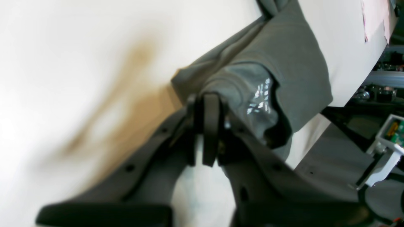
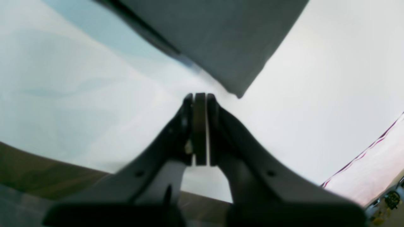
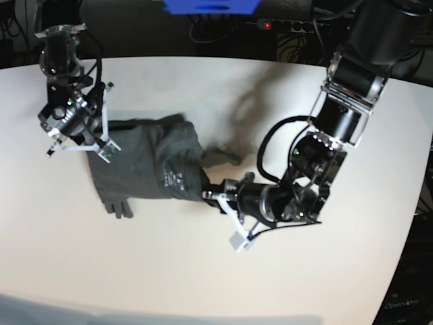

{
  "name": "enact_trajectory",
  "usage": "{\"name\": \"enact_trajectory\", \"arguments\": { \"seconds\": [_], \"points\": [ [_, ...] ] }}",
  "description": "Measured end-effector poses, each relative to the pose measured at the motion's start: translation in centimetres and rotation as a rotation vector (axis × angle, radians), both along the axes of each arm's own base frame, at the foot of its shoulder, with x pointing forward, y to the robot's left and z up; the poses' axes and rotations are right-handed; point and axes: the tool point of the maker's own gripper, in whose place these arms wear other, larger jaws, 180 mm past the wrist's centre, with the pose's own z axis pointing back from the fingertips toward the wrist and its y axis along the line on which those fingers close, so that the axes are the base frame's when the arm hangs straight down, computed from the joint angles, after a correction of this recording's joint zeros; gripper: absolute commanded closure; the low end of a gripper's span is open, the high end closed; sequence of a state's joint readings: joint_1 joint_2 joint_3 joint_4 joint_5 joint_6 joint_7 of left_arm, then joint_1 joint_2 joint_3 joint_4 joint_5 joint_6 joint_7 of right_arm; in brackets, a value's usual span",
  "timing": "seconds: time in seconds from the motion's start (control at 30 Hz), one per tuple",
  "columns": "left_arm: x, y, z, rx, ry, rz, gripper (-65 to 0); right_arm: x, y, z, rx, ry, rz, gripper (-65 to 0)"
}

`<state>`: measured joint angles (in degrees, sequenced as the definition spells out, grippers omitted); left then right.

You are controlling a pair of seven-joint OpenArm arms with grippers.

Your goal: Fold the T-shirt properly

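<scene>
T-shirt [image 3: 145,166] lies bunched on the white bench [image 3: 284,284], toward its left edge in the base view. The left fingers [image 1: 210,104] are pinching its neck hem, where the white label shows. The right fingers [image 2: 199,104] are pressed together on nothing, just beside a corner of the cloth.

T-shirt [image 3: 145,166]: plain dark grey, white printed label inside neck
Worktop [image 3: 270,101]: off-white
Left claw [image 1: 208,104]: black
Right claw [image 2: 199,101]: black

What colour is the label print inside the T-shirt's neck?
White print on the dark grey T-shirt; clearest in the left wrist view.
</scene>
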<state>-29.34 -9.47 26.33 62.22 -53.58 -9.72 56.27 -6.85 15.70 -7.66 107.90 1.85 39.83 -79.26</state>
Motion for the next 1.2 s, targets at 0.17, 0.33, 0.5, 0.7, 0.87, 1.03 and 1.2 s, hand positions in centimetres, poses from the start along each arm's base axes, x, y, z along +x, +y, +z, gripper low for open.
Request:
{"name": "enact_trajectory", "arguments": {
  "seconds": [0.17,0.33,0.5,0.7,0.87,1.03,1.2],
  "points": [
    [0.1,-0.2,-0.6,0.040,-0.051,-0.042,-2.4,1.3,1.8,0.3,0.029,-0.036,0.062,0.0],
    [0.0,-1.3,-1.4,0.083,-0.064,-0.066,-2.4,2.3,2.9,0.3,0.080,-0.079,0.094,0.0],
    [-0.5,-1.4,-2.4,0.101,-0.040,-0.067,-2.4,3.1,3.4,-0.6,0.125,-0.091,0.104,0.0],
    [-0.4,-1.5,-2.2,0.099,-0.046,-0.068,-2.4,5.2,2.1,0.0,0.104,-0.120,0.106,0.0],
    [-0.3,-1.2,-2.3,0.107,-0.046,-0.067,-2.4,6.8,1.1,1.5,0.070,-0.154,0.105,0.0],
    [-0.3,-1.2,-2.3,0.107,-0.045,-0.067,-2.4,7.9,0.1,2.6,0.038,-0.182,0.105,0.0],
    [-0.3,-1.1,-2.4,0.109,-0.044,-0.065,-2.4,8.1,0.9,2.3,0.065,-0.195,0.146,0.0]
  ]
}}
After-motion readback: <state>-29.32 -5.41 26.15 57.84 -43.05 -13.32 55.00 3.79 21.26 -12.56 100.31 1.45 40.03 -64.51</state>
